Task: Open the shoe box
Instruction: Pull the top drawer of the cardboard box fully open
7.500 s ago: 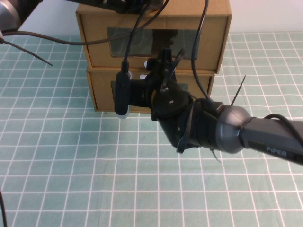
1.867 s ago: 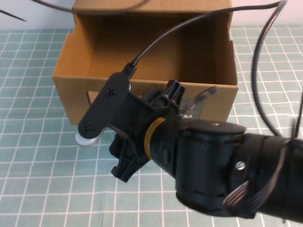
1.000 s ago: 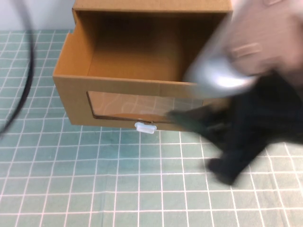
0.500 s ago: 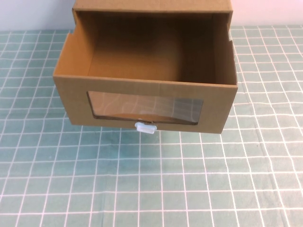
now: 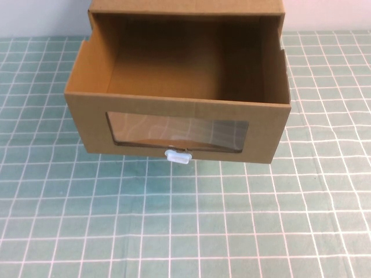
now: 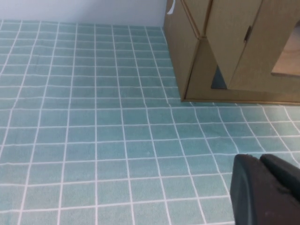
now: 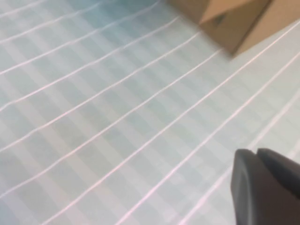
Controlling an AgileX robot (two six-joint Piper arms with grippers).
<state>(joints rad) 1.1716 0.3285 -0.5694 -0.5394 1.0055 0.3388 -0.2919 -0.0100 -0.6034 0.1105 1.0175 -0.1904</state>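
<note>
The shoe box (image 5: 87,124) stands on the far half of the checked mat (image 5: 185,231), toward 12 o'clock in the high view. Its drawer (image 5: 95,63) is drawn out toward 6 o'clock from the outer sleeve (image 5: 185,6), and the inside is bare cardboard, with nothing in it. I judge the box is open and the task practically done. The front panel has a clear window (image 5: 177,132). A small white handle (image 5: 178,156) sits at the 6 o'clock edge of this panel, free, with nothing touching it. This handle is most likely the place where the drawer is meant to be pulled.

No arm shows in the high view, so the box is left alone, which fits a finished pull. The left gripper (image 6: 260,161) hangs low over the mat, well apart from a corner of the box (image 6: 225,51). Its fingers lie together and hold nothing. The right gripper (image 7: 257,153) is also over bare mat, tilted, far from the box corner (image 7: 234,23). Its fingers are closed fully, with nothing between them.
</note>
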